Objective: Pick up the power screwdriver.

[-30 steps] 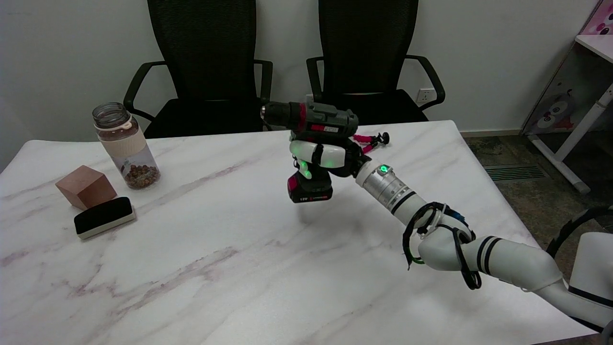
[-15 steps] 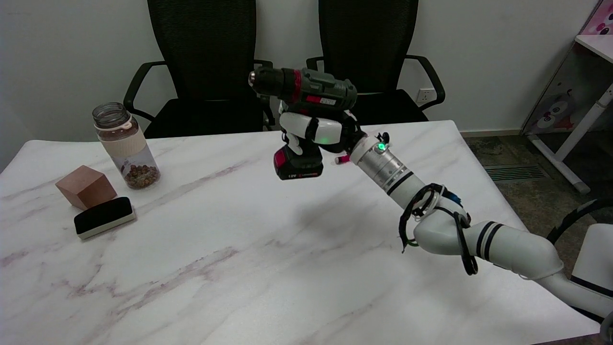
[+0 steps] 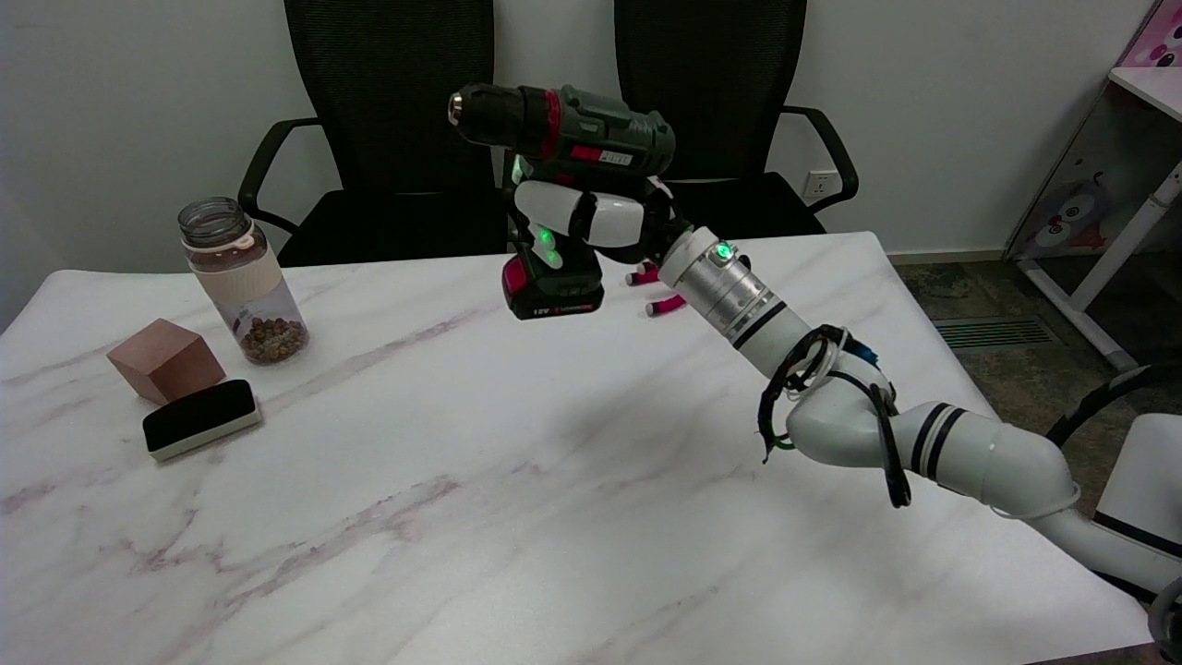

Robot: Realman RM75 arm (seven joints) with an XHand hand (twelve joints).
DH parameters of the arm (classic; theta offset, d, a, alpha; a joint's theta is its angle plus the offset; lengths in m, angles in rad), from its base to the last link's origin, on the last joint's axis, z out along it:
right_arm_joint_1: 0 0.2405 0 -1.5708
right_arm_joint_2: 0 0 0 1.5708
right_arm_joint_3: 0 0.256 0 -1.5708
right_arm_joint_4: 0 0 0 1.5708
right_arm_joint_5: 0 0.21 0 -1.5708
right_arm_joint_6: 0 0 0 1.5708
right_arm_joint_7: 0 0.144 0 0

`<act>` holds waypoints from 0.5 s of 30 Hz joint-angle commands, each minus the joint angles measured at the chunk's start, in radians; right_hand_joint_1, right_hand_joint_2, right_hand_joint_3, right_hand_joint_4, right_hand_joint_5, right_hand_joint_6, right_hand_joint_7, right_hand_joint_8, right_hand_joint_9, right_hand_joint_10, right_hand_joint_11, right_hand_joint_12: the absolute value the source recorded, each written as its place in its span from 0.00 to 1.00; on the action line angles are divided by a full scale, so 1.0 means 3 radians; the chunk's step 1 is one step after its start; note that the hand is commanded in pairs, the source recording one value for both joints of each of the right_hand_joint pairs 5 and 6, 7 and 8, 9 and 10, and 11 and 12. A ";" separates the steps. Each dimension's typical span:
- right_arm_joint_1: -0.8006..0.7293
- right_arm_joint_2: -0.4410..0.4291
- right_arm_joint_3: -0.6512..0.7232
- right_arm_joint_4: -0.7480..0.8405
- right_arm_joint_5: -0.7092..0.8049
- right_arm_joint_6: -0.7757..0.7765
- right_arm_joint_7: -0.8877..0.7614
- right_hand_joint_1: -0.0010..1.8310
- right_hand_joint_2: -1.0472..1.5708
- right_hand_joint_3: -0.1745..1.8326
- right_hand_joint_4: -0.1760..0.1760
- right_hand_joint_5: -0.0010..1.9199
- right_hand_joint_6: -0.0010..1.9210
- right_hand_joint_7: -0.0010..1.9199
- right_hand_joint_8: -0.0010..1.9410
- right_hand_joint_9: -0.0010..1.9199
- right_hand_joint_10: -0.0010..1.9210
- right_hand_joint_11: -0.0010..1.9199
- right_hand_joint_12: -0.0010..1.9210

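The power screwdriver [image 3: 563, 139] is dark green and black with a red ring behind its chuck and a black-and-red battery pack at the foot of its handle. It hangs well above the marble table [image 3: 443, 480], its chuck pointing left. My right hand [image 3: 586, 222] grips its handle, white fingers wrapped around it just under the body. The arm reaches in from the lower right.
At the left stand a glass jar [image 3: 242, 282] with brown bits, a wooden cube [image 3: 164, 360] and a black-and-white block [image 3: 201, 418]. A small pink-legged tripod [image 3: 657, 291] lies behind the hand. Two black office chairs stand beyond the far edge.
My right hand has lifted the power screwdriver higher and carried it to the left, away from the tabletop. The things on the table have stayed put.
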 commanded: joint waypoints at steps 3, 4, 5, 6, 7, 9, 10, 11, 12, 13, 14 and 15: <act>0.0097 -0.0018 -0.0020 -0.0308 0.0010 -0.0327 -0.0219 0.51 0.70 0.50 1.00 0.68 0.68 0.68 0.67 0.97 0.97 0.92 0.91; 0.0097 -0.0018 -0.0020 -0.0323 0.0010 -0.0344 -0.0219 0.51 0.70 0.50 1.00 0.68 0.68 0.68 0.67 0.97 0.96 0.92 0.92; 0.0093 -0.0018 -0.0020 -0.0325 0.0010 -0.0350 -0.0219 0.51 0.70 0.50 1.00 0.68 0.68 0.68 0.67 0.97 0.96 0.92 0.92; 0.0088 -0.0022 -0.0025 -0.0329 0.0010 -0.0351 -0.0219 0.51 0.69 0.51 1.00 0.68 0.68 0.68 0.67 0.96 0.96 0.92 0.92; 0.0079 -0.0023 -0.0025 -0.0330 0.0010 -0.0351 -0.0219 0.51 0.69 0.51 1.00 0.68 0.67 0.68 0.67 0.96 0.96 0.92 0.92; 0.0072 -0.0032 -0.0025 -0.0334 0.0010 -0.0351 -0.0219 0.51 0.68 0.51 1.00 0.67 0.67 0.67 0.67 0.96 0.96 0.92 0.92; 0.0067 -0.0033 -0.0025 -0.0339 0.0010 -0.0351 -0.0219 0.51 0.68 0.51 1.00 0.67 0.67 0.67 0.67 0.96 0.96 0.92 0.92; 0.0062 -0.0033 -0.0025 -0.0340 0.0010 -0.0351 -0.0219 0.51 0.68 0.51 1.00 0.67 0.67 0.67 0.66 0.96 0.96 0.92 0.92; 0.0057 -0.0033 -0.0025 -0.0345 0.0010 -0.0351 -0.0219 0.51 0.68 0.51 1.00 0.67 0.67 0.67 0.66 0.97 0.96 0.92 0.92; 0.0053 -0.0033 -0.0025 -0.0354 0.0010 -0.0351 -0.0219 0.51 0.68 0.51 1.00 0.67 0.67 0.67 0.66 0.97 0.96 0.93 0.93; 0.0047 -0.0033 -0.0025 -0.0356 0.0010 -0.0356 -0.0219 0.53 0.68 0.51 1.00 0.67 0.67 0.67 0.66 0.97 0.96 0.93 0.93; 0.0042 -0.0033 -0.0025 -0.0364 0.0010 -0.0374 -0.0219 0.53 0.68 0.51 1.00 0.67 0.67 0.67 0.66 0.97 0.97 0.93 0.93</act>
